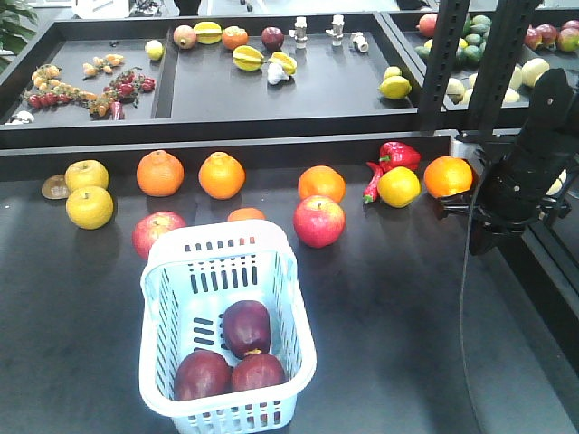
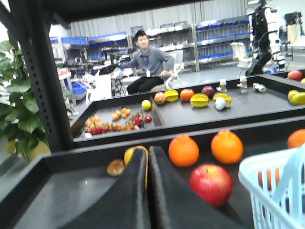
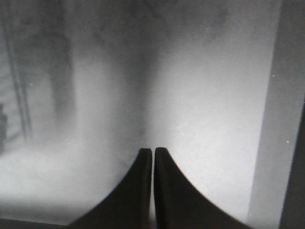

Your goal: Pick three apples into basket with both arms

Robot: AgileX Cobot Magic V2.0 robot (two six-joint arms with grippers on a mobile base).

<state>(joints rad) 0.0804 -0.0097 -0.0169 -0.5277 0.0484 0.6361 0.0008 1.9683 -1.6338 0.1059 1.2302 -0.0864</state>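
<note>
Three dark red apples [image 1: 246,327] [image 1: 201,373] [image 1: 259,371] lie together in the near end of the pale blue basket [image 1: 222,235], which stands on the dark table in the front view. The basket's corner [image 2: 271,191] shows at the right of the left wrist view. My left gripper [image 2: 148,150] is shut and empty, low over the table left of the basket. The black right arm [image 1: 520,172] is folded at the table's right edge. My right gripper [image 3: 153,151] is shut, empty, and faces a blurred grey surface.
Lighter red apples [image 1: 318,221] [image 1: 157,233] and an orange [image 1: 246,215] lie just behind the basket. Behind them is a row of oranges [image 1: 160,173], yellow apples [image 1: 89,206], a lemon [image 1: 398,186] and red peppers [image 1: 396,155]. Raised trays [image 1: 271,90] of fruit line the back.
</note>
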